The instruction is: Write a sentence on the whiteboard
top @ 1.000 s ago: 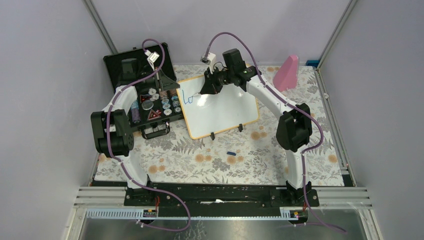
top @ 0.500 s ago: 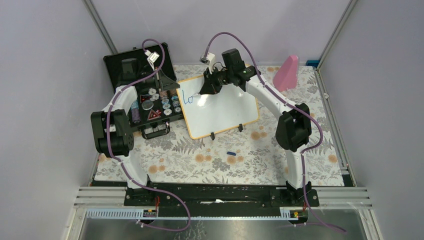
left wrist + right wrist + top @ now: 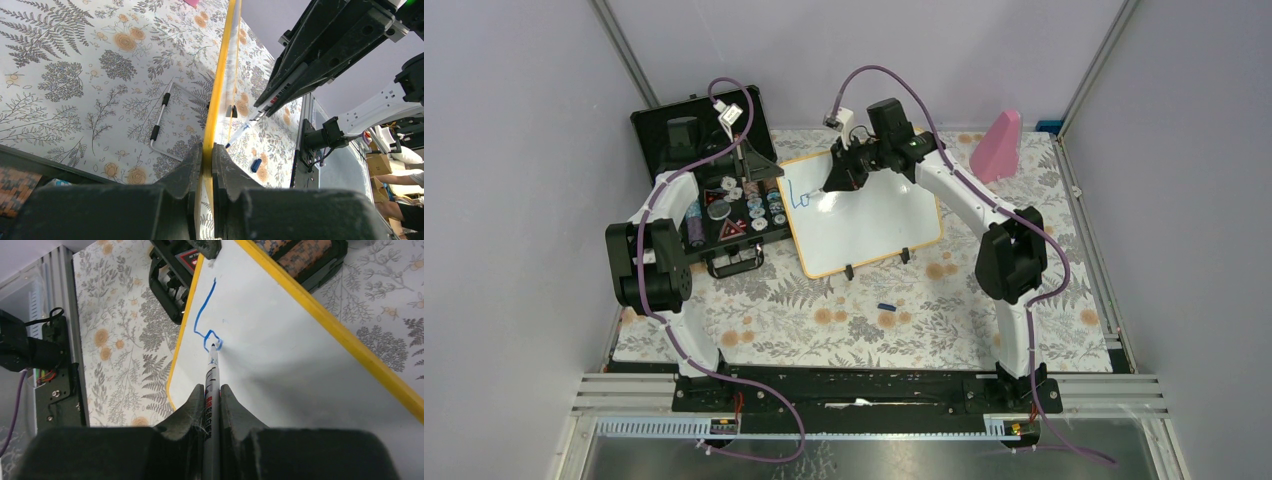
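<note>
The whiteboard — yellow-rimmed — bears blue strokes near one corner.

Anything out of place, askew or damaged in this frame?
Nothing looks damaged or spilled. The whiteboard sits at an angle to the mat, and a small blue cap lies loose on the mat in front of it.

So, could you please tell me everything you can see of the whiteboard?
The whiteboard is a white rectangle with a yellow rim, rounded corners and two black feet on its near edge. It sits askew on the floral mat, beside the black case. The left gripper pinches its rim; the marker in the right gripper touches it at blue strokes.
</note>
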You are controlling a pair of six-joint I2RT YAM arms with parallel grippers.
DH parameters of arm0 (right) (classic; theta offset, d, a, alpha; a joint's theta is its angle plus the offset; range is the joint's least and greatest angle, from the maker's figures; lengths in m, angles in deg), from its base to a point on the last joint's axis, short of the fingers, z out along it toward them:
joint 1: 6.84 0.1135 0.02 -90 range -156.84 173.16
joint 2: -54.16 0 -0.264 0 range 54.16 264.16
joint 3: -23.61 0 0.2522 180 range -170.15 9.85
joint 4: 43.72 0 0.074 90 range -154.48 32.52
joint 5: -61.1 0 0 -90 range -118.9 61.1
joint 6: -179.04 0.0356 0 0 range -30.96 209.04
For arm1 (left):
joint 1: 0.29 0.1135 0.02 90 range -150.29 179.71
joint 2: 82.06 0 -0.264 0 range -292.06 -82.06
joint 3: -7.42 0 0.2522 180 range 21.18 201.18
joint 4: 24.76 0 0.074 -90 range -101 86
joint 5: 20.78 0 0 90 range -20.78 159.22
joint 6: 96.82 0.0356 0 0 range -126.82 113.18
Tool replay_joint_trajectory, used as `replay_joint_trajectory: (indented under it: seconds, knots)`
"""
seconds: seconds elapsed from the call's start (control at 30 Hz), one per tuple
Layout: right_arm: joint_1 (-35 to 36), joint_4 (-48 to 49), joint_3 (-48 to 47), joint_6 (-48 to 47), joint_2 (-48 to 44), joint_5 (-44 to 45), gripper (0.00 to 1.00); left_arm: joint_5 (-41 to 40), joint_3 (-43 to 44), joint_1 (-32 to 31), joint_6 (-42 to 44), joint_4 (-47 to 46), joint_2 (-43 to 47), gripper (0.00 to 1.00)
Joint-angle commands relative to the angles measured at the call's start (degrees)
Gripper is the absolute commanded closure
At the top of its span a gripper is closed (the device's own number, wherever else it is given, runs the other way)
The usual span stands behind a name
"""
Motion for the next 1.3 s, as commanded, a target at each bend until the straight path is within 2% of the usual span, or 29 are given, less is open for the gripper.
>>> replay_joint_trajectory:
  seconds: [0.0,0.33,0.6,1.27]
  knots:
    - [-1.01,-0.81,-1.07,0.52,-5.31,-4.57,1.0,0.63,-0.31,-0.26,0.78,0.39,2.44,1.0]
    - [-2.13,-0.79,3.41,-1.7,-7.09,-3.67,1.0,0.63,-0.36,-0.22,0.69,0.36,2.63,1.0]
    - [-2.14,-0.82,1.6,-2.47,-4.65,-0.89,1.0,0.65,-0.51,-0.26,0.77,0.4,2.75,1.0]
    - [-2.04,-0.8,-2.24,-1.37,-0.98,-0.32,1.0,0.72,-0.44,-0.27,0.78,0.41,2.63,1.0]
